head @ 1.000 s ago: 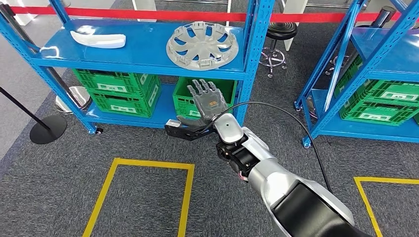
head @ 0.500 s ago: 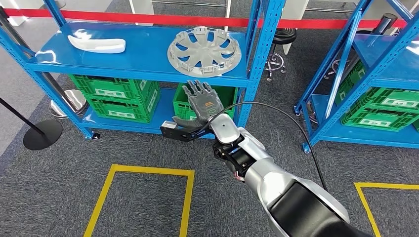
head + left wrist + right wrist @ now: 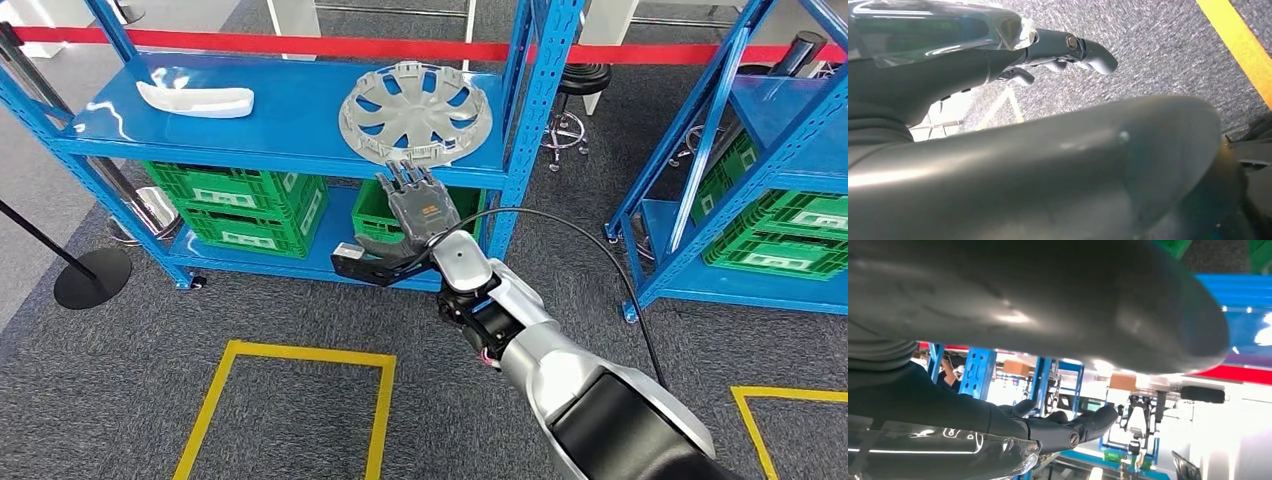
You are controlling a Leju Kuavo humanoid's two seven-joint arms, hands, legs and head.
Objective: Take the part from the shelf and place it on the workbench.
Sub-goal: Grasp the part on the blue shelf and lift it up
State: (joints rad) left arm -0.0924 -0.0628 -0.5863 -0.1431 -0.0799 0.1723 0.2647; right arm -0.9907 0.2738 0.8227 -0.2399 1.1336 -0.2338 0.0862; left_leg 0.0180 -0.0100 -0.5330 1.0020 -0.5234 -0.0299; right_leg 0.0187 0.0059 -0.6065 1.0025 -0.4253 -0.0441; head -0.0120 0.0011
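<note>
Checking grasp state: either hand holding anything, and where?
Nothing held. The right hand is raised with fingers spread, short of the hubcap on the shelf. The left hand holds nothing.

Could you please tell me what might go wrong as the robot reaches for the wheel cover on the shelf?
1. The right robot hand, open, has its fingers above the blue metal shelf's front edge; coming straight down, it may hit that edge.
2. The round grey plastic wheel cover lies flat near the blue upright post; the fingers may push it rather than grip it.
</note>
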